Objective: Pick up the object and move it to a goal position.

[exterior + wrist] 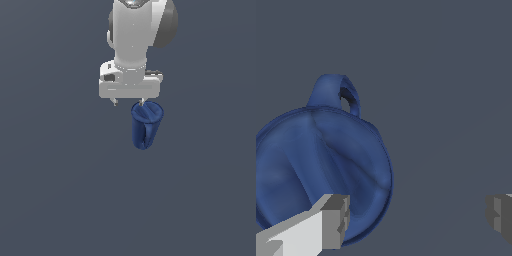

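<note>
Now | end effector (129, 102): fingers spread wide, gripping nothing | one fingertip (335, 220) against blue pitcher (316, 170)

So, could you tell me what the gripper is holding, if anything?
Nothing: the gripper is open, and the blue pitcher sits off to one side by one finger, not between them.

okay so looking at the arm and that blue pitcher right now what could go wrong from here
1. The gripper is open, and the blue pitcher sits off-centre, under one finger rather than between the two. Closing now would probably miss it or only pinch an edge.
2. Descending from here, that finger could land on the pitcher and push or tip it.
3. The pitcher looks rounded, so a knock might roll it.
</note>
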Robot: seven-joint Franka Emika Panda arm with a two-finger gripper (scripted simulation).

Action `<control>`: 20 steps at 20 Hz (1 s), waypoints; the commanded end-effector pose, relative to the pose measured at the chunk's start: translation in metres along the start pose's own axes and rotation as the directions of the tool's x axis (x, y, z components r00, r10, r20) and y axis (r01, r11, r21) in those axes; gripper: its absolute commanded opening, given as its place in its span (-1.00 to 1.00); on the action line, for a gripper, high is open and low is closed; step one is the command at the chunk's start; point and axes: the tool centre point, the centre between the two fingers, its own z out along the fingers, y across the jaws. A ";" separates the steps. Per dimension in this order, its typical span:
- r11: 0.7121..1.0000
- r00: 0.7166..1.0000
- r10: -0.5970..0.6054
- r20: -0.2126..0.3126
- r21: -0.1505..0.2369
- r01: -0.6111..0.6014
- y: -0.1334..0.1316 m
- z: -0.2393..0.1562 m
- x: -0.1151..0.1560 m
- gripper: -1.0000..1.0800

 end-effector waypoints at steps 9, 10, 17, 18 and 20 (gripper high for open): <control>1.000 1.000 0.000 0.000 0.000 0.000 0.000 0.000 0.000 0.92; 1.000 1.000 0.000 0.000 0.000 0.000 0.000 0.000 0.000 0.92; 1.000 1.000 -0.002 0.012 0.014 0.001 -0.004 0.006 -0.002 0.23; 1.000 1.000 -0.002 0.013 0.015 0.002 -0.004 0.007 -0.002 0.23; 1.000 1.000 -0.001 0.013 0.014 0.001 -0.004 0.006 -0.001 0.23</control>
